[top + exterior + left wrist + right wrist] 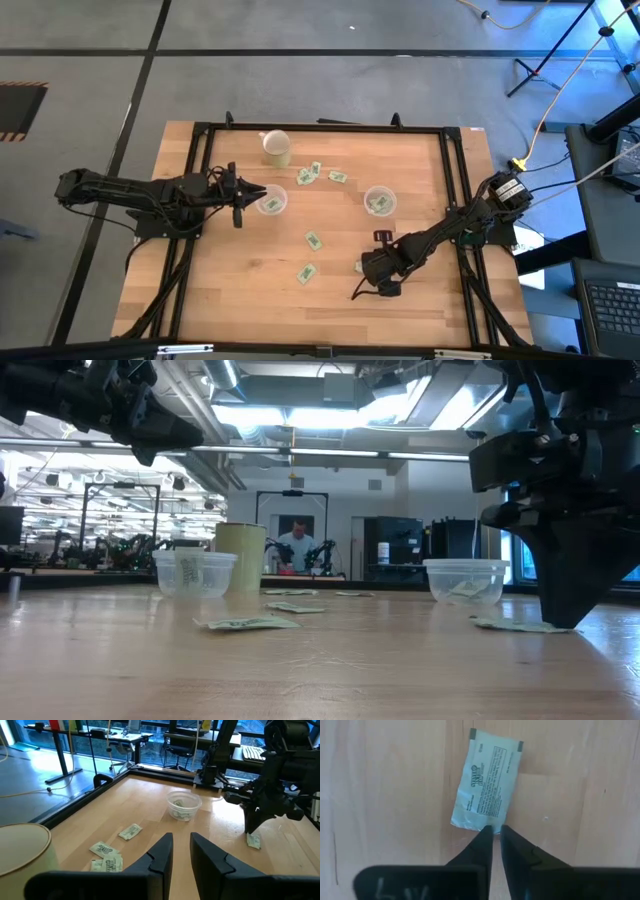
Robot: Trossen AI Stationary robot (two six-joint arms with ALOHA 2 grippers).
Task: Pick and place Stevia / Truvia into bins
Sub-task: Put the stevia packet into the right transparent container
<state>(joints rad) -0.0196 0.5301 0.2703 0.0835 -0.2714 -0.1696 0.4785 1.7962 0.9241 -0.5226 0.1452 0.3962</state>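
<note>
Small pale green and white Stevia packets lie flat on the wooden table (420,300): a few near the far middle (308,175), two at mid table (314,240) and one (487,785) under my right gripper (495,829). That gripper points down at the packet's short end, its fingers nearly together. Two clear bins (271,204) (380,201) stand on the table with packets inside. My left gripper (181,845) hovers open beside the left bin, holding nothing. My right gripper comes from above, pointing steeply down, and its fingertips (485,836) close on the packet's short edge (481,826) at the end nearest them. Only the tips meet that edge. The packet lies flat on the table (515,626).
An opaque cream cup (277,148) stands at the far left of the table, behind the left bin. A black frame (200,160) runs round the table's edges. A person stands far off in the room behind (297,545).
</note>
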